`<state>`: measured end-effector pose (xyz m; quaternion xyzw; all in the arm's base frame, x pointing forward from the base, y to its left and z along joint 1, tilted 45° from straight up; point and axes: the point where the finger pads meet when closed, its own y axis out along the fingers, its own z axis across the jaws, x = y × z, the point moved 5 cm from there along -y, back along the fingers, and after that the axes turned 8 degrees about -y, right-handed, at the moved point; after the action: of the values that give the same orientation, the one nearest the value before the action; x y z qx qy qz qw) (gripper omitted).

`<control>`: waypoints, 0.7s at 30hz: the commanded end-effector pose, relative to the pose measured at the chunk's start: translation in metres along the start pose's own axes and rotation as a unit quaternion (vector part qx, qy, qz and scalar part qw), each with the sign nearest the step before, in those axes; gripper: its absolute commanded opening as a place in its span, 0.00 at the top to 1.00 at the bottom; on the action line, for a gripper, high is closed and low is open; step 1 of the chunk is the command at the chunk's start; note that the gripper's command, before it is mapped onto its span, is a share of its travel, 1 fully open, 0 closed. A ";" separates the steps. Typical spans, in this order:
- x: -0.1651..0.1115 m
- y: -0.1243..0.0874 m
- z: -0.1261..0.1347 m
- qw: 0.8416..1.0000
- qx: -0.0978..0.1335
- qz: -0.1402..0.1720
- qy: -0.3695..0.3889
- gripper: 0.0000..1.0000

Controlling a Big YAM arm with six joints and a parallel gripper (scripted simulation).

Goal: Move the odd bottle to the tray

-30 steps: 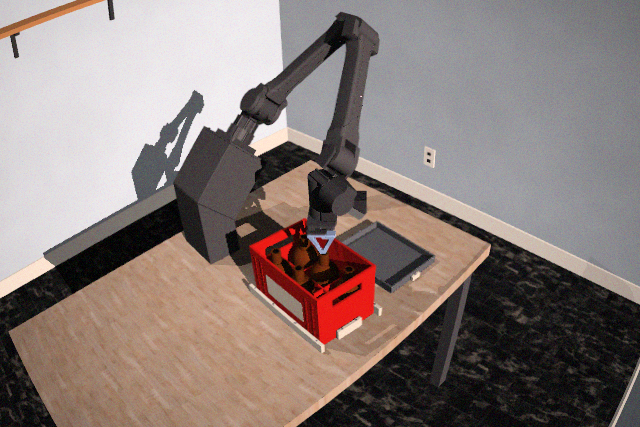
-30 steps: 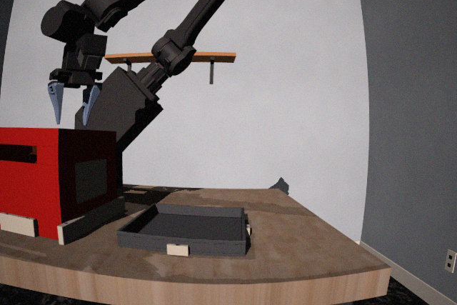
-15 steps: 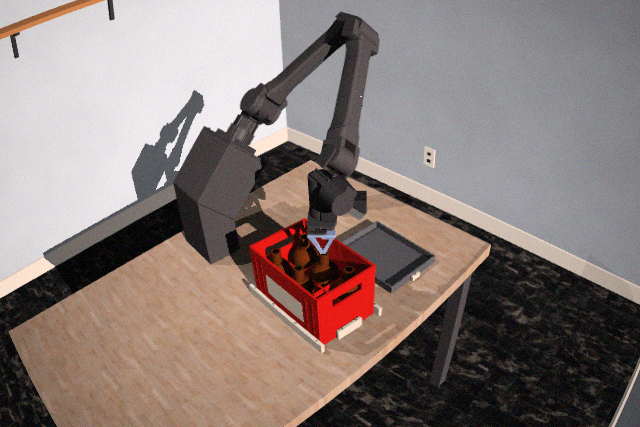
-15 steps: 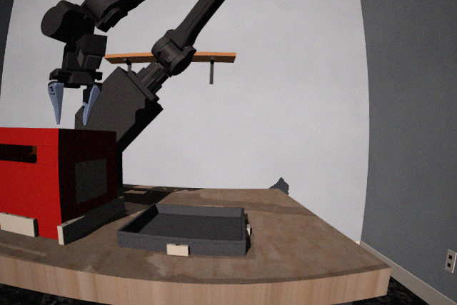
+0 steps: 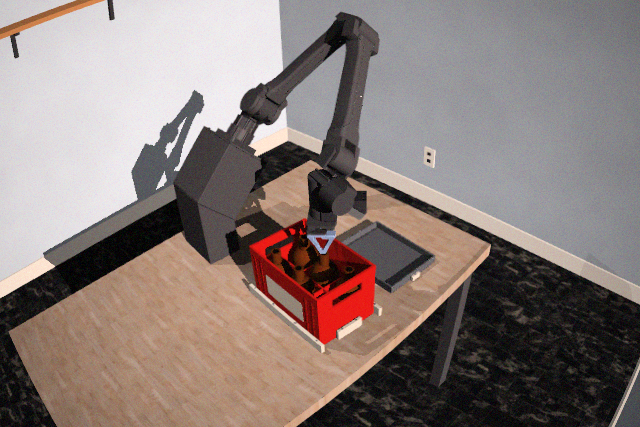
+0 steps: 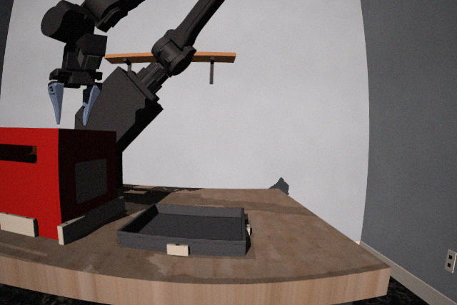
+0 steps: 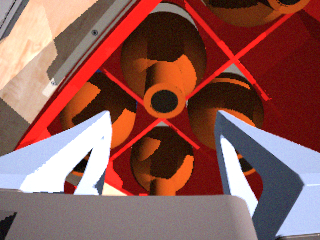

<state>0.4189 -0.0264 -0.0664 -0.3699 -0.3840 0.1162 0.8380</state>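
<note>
The claw (image 6: 71,123) hangs open and holding nothing, tips just above the crate (image 6: 35,183). Directly below, between its fingers, a brown bottle (image 7: 164,100) stands in the central cell, four more bottles around it. Which one is the odd bottle, I cannot tell. The tray (image 6: 181,244) sits off to the side on the table (image 6: 313,242).

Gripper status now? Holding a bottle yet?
Gripper: open, holding nothing, fingertips just above the red crate, over the bottles.
</note>
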 end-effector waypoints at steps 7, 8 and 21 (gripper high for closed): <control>-0.011 0.001 -0.007 1.000 -0.003 -0.004 0.006 0.39; -0.011 0.001 -0.007 1.000 -0.003 -0.004 0.006 0.39; -0.010 0.000 -0.009 1.000 -0.005 -0.005 0.003 0.39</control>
<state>0.4188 -0.0272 -0.0665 -0.3701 -0.3843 0.1158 0.8378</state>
